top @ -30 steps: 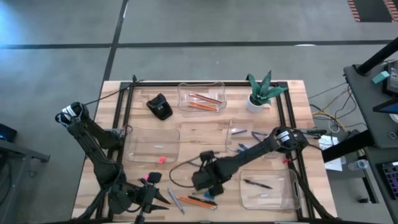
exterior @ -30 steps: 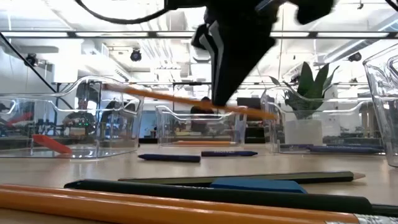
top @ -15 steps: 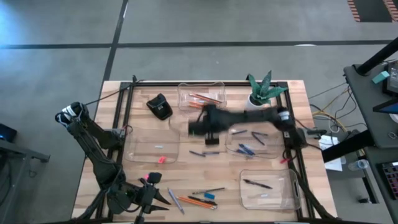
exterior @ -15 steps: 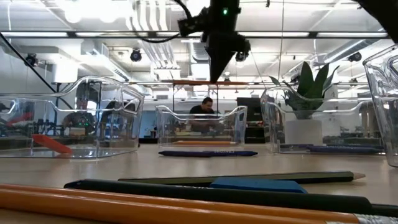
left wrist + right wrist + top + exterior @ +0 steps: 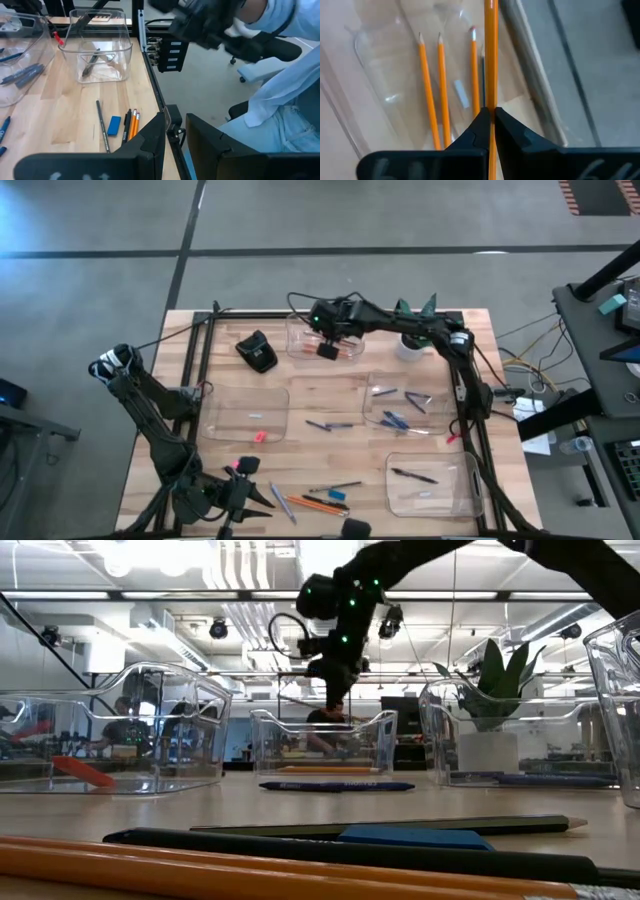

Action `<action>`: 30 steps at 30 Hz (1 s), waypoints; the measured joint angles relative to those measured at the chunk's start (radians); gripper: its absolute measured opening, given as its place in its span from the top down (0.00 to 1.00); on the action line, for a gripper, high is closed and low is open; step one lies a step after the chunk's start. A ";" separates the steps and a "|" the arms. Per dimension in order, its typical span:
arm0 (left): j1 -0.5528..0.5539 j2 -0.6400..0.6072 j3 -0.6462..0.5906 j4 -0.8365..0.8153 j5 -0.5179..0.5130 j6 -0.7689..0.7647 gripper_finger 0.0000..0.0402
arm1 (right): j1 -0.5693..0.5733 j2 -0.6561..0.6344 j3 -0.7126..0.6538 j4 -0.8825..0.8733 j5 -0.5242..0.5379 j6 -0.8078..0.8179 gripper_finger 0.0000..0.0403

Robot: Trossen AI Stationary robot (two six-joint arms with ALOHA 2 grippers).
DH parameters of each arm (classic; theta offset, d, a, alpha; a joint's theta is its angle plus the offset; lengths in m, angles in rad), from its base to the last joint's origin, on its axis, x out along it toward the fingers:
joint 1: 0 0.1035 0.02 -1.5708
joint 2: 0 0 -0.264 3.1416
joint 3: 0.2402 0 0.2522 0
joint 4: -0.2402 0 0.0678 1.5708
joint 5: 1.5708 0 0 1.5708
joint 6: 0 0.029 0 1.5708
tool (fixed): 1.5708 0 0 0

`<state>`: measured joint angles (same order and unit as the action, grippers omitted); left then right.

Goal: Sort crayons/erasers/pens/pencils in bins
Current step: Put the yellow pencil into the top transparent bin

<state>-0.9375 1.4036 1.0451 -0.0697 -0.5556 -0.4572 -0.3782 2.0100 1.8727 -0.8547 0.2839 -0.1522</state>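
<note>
An orange pencil [image 5: 491, 55] is clamped between the right gripper's [image 5: 491, 116] closed fingers above the clear bin [image 5: 296, 332] of pencils at the table's twelve o'clock edge, while the left gripper [image 5: 262, 502], fingers slightly apart, waits at seven o'clock.

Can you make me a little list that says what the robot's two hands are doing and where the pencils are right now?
right gripper: shut on a pencil, above the pencil bin
left gripper: waiting at the table's near edge, holding nothing
pencils in bin: three orange ones
pencils on table: near the front edge, beside a blue eraser
plant pot: beside the pencil bin
</note>
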 joint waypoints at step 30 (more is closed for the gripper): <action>0.002 -0.034 -0.004 0.001 -0.083 0.047 0.85 | -0.046 0.002 -0.194 0.180 -0.070 -0.078 0.97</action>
<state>-0.9356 1.3697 1.0409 -0.0685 -0.6382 -0.4101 -0.4237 2.0125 1.6791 -0.6744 0.2135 -0.2306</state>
